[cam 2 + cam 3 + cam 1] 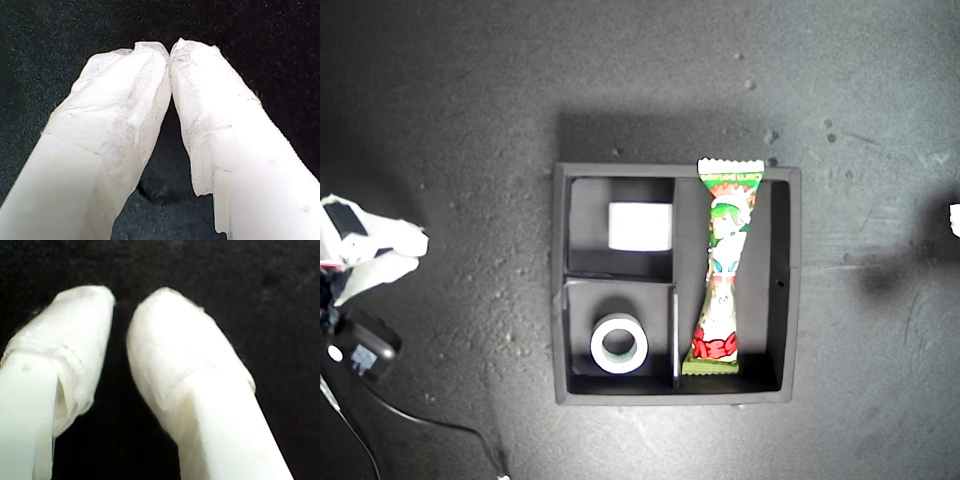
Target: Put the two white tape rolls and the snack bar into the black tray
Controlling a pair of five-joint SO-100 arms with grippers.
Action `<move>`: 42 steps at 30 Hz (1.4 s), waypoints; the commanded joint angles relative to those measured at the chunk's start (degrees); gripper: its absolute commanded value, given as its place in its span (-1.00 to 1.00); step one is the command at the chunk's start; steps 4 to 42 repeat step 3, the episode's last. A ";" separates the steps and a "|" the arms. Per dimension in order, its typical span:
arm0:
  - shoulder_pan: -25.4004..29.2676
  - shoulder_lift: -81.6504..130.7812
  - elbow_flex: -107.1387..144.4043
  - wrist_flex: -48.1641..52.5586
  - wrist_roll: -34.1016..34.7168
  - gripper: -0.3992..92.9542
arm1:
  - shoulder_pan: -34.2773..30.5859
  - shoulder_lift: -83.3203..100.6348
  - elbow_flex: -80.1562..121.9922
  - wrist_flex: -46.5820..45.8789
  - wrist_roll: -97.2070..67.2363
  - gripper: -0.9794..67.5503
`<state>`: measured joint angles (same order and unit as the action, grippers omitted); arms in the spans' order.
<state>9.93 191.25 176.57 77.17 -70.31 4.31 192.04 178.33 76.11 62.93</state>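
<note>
So the square shallow black tray (557,280) sits in the middle of the dark speckled tabletop (460,120), and everything is inside it. One white tape roll (640,226) stands on edge in the small compartment toward the top of the exterior view, so from above it just looks like a white rectangle. The other white tape roll (619,343) lies flat in the small compartment below it, open round centre facing up. The long crimped snack bar (724,268) in its green, white and red cartoon wrapper lies lengthwise in the long compartment on the exterior view's right side of the tray, with its top crimp poking over the tray's far rim.

My first gripper (170,50) has its white wrapped fingers pinched together at the tips, touching, with nothing between them, just dark surface behind. My second gripper (120,300) has its fingers a small gap apart, also empty.

A white-fingered arm (370,250) sits at the exterior view's left edge, well apart from the tray, with a black cable (420,425) trailing off it. Can't tell which of my arms that one is.
</note>
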 commanded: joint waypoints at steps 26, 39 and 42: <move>0.09 2.72 3.25 2.37 -3.16 -0.93 | -0.44 -0.18 0.70 0.70 -0.62 -0.97; 0.09 2.72 3.25 2.37 -3.16 -0.93 | -0.44 -0.18 0.70 0.70 -0.62 -0.97; 0.09 2.72 3.25 2.37 -3.16 -0.93 | -0.44 -0.18 0.70 0.70 -0.62 -0.97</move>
